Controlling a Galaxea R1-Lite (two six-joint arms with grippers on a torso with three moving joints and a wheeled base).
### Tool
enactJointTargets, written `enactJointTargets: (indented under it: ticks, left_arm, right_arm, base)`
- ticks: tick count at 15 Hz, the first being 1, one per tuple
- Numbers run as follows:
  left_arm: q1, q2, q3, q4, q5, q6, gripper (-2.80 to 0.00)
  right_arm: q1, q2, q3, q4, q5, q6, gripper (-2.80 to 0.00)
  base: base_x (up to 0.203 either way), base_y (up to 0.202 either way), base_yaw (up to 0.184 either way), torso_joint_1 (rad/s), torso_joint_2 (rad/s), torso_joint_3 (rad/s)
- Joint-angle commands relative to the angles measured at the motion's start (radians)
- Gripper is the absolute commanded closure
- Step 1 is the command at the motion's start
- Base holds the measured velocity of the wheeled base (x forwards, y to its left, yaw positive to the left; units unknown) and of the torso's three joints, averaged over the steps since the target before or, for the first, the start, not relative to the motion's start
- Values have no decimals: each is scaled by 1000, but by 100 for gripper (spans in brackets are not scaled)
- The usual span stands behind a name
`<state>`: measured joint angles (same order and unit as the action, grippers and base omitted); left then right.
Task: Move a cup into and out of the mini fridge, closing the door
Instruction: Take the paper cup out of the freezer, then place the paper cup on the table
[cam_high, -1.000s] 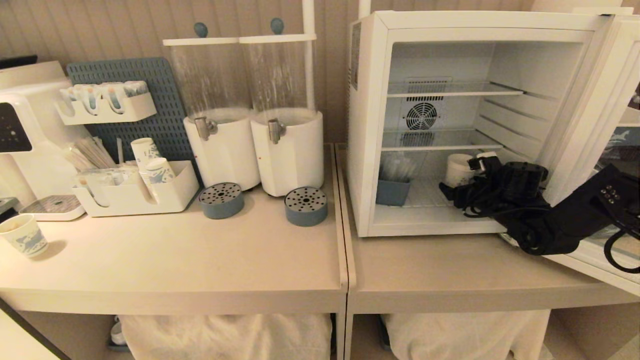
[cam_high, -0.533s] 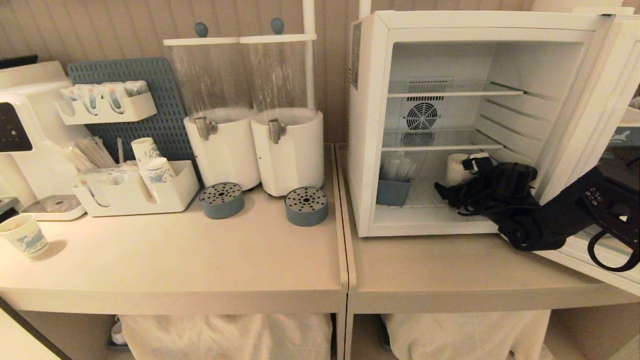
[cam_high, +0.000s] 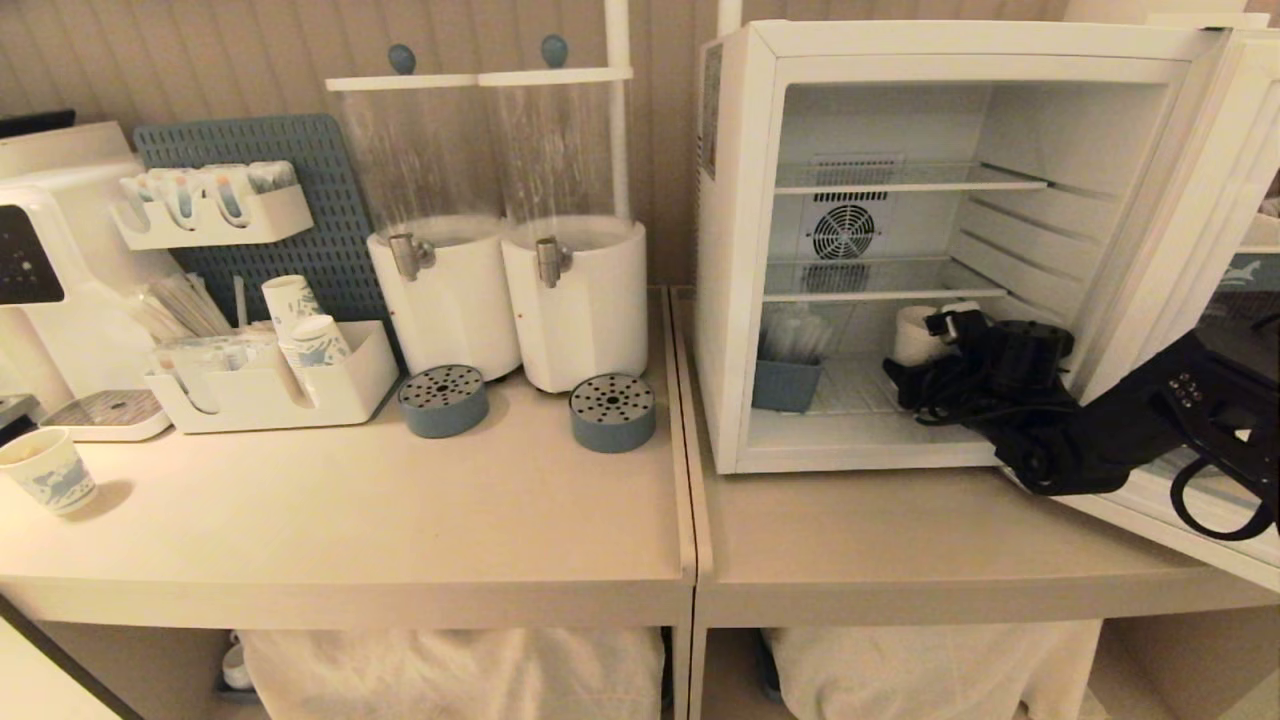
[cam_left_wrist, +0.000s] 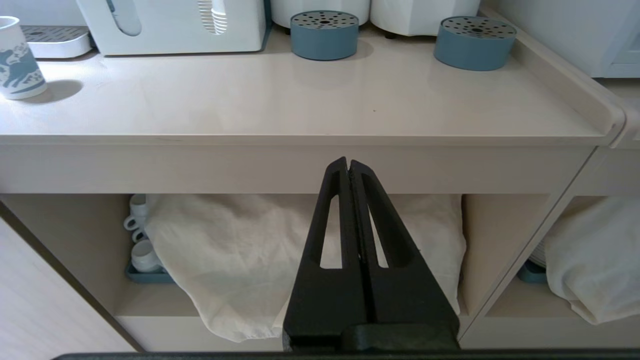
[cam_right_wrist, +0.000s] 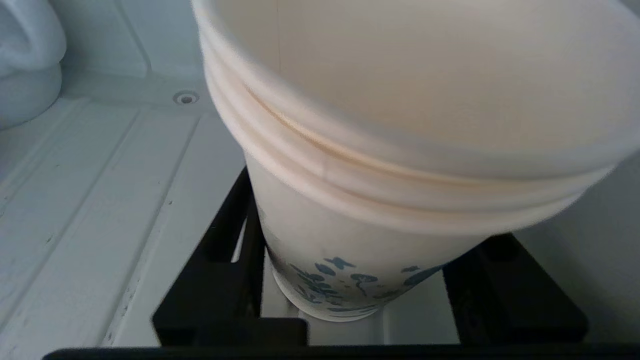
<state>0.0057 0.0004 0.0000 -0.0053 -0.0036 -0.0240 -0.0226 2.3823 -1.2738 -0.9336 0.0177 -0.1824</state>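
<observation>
Right hand (cam_high: 925, 345) inside the mini fridge (cam_high: 740, 250), fingers (cam_right_wrist: 220, 260) either side of the cup (cam_high: 912, 335), grip unclear, left hand (cam_left_wrist: 348, 167) closed, parked below the tabletop (cam_left_wrist: 300, 115).

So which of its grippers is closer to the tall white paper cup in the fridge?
Right. The right gripper straddles the tall white paper cup; the left gripper hangs below the table edge, far away.

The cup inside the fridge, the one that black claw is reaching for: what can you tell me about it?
The cup is a tall white paper cup with a rolled rim and a small blue print near its base. It looks empty and stands upright on the floor of the open mini fridge, towards its right side. The right gripper has a black finger on each side of its lower body; whether they already press on it cannot be told.
</observation>
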Motion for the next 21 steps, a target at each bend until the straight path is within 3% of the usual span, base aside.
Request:
enactJointTargets:
  ticks: [1,9,14,17,21]
  left_arm:
    - [0,1,2,0,0,-1,0]
    - [0,1,2,-1,1,-4,0]
    - [0,3,2,-1,1,-4,0]
    - [0,2,2,-1,0,-4,0]
    - [0,3,2,-1,-1,-5,0]
  right_arm:
    - [-1,-36,36,-8,5,-2,0]
    - [-2,-356,406,-18,74,4,0]
    - [-2,-801,695,60,171,5,0]
    - [3,-1193,768,314,231,15,0]
    - [14,-1723,749,814,266,82,0]
  base:
    - [0,0,0,0,0,0]
    - [0,0,0,0,0,0]
    - [0,0,0,0,0,0]
    - [0,0,0,0,0,0]
    - [0,0,0,0,0,0]
